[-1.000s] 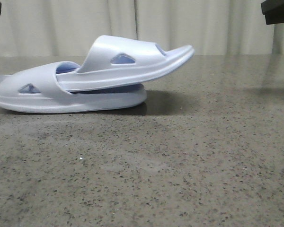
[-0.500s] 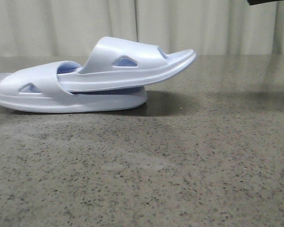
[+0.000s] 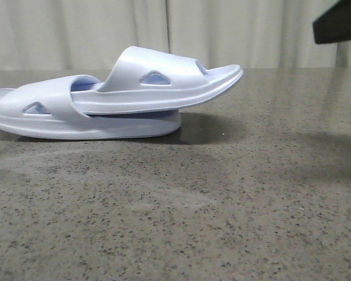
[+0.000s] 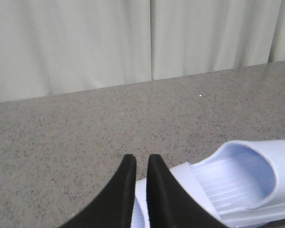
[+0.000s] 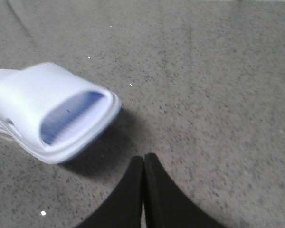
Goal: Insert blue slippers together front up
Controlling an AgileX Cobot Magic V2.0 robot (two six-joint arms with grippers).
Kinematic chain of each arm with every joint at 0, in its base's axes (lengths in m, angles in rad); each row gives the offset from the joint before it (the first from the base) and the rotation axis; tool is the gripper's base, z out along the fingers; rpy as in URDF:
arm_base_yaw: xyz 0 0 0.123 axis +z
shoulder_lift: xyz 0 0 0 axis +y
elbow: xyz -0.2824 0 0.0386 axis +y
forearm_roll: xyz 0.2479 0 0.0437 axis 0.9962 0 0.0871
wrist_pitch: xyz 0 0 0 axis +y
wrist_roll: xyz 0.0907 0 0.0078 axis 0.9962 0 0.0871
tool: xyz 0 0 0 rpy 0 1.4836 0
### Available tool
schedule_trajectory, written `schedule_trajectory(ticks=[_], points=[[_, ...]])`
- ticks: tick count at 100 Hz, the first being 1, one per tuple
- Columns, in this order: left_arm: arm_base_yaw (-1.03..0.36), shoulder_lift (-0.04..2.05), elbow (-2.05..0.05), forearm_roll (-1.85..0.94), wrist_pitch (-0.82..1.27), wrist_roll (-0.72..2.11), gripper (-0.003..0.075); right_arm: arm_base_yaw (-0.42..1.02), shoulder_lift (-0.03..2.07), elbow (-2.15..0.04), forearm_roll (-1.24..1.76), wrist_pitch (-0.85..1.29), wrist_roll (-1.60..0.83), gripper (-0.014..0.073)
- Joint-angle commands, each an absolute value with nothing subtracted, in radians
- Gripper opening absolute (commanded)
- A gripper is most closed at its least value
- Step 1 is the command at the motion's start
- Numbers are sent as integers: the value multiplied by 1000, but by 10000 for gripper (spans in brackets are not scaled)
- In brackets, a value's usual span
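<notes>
The two blue slippers lie nested at the left of the table. The lower slipper rests flat. The upper slipper is pushed under its strap, with its toe raised to the right. My left gripper hovers over the lower slipper's strap, its fingers almost together and empty. My right gripper is shut and empty above bare table, beside the raised toe. In the front view only a dark part of the right arm shows at the top right.
The speckled grey-brown table stretches in front of and to the right of the slippers. A pale curtain hangs behind the table's far edge.
The right arm's dark shape rose almost out of the front view, then came back lower. The dark bit of the left arm at the top left has gone. The slippers hardly moved.
</notes>
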State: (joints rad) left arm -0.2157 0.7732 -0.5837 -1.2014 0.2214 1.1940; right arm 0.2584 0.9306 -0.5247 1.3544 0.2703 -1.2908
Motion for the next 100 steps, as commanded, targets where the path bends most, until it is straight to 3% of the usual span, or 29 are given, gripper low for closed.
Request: schedule_trajectory(ticks=[1, 31, 100], points=[[-227, 709, -545, -1279, 172, 1234, 15, 263, 830, -456, 1394, 200, -1309, -78], [-227, 459, -304, -1558, 120, 1459, 15, 263, 560, -260, 1463, 141, -1309, -79], [-227, 430, -277, -1615, 133, 1461, 15, 263, 548, -234, 1530, 231, -1309, -79]])
